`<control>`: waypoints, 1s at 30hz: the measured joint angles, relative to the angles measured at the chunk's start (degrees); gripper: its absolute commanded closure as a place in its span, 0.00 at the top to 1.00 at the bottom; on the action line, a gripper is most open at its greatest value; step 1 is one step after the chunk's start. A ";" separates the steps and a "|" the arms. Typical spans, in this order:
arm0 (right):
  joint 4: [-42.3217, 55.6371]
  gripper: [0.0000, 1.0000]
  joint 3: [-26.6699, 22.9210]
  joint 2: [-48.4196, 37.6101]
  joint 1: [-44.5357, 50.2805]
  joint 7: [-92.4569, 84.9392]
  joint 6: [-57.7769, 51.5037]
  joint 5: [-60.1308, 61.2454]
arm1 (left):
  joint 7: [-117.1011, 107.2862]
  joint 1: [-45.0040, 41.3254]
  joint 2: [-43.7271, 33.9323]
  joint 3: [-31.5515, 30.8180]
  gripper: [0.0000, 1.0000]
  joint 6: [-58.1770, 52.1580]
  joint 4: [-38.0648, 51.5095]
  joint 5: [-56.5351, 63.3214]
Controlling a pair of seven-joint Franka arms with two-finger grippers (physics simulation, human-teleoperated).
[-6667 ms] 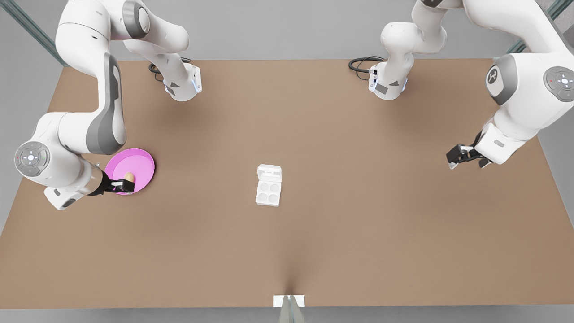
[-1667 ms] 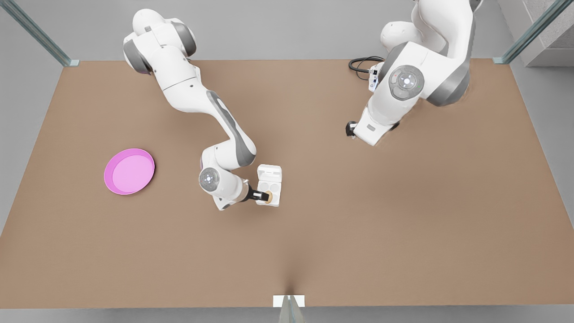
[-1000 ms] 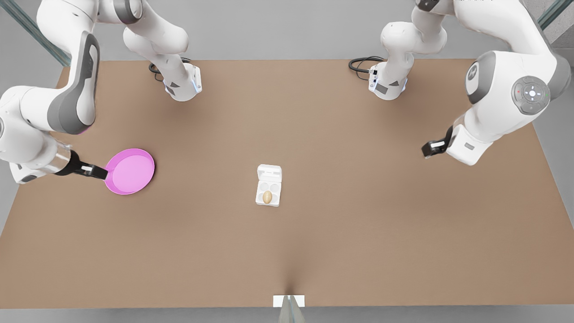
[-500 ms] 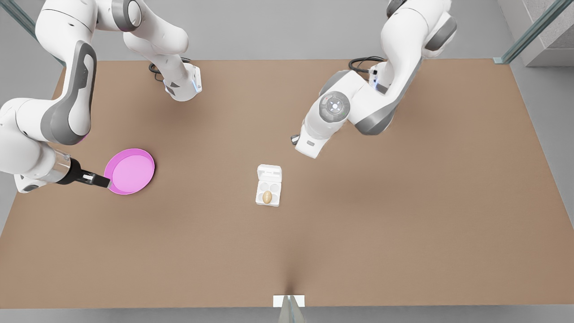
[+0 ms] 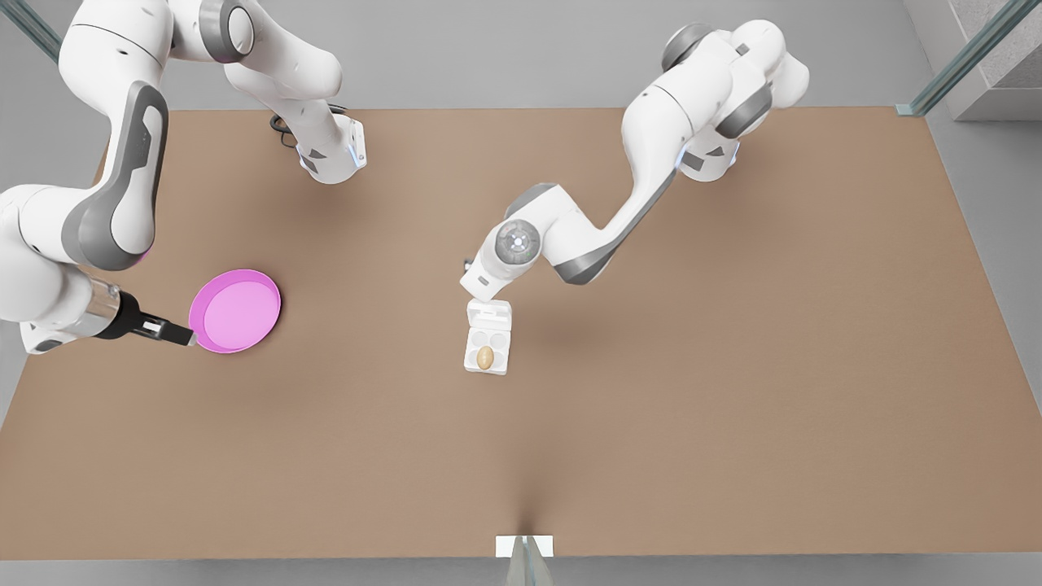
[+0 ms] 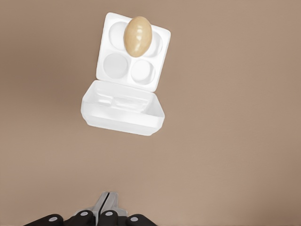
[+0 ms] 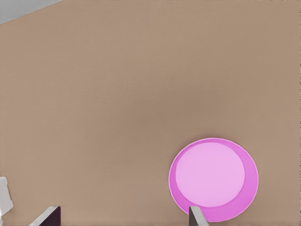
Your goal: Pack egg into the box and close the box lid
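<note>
Front view: egg [image 5: 485, 357] in box [image 5: 487, 348]; left gripper [image 6: 106, 207] seemingly closed behind lid [image 6: 123, 108].

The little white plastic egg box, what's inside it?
One tan-brown oval egg lies across the ridge between two of the four round cups of the small white plastic egg box. The other two cups are empty. The deep white lid is open. The ridge under the egg is hidden.
</note>
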 measured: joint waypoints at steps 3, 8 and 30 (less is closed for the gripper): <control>0.18 1.00 0.03 0.09 0.01 0.00 0.01 -0.01 | 4.91 -0.32 1.82 0.08 0.21 0.65 -0.17 0.25; 0.26 1.00 -0.02 0.35 -0.04 0.00 0.07 -0.07 | 4.97 -1.32 4.50 0.17 0.21 0.65 -0.44 1.15; 0.26 1.00 0.11 0.35 0.28 0.07 0.01 0.02 | 9.71 -0.97 7.90 1.05 0.21 8.72 0.27 2.47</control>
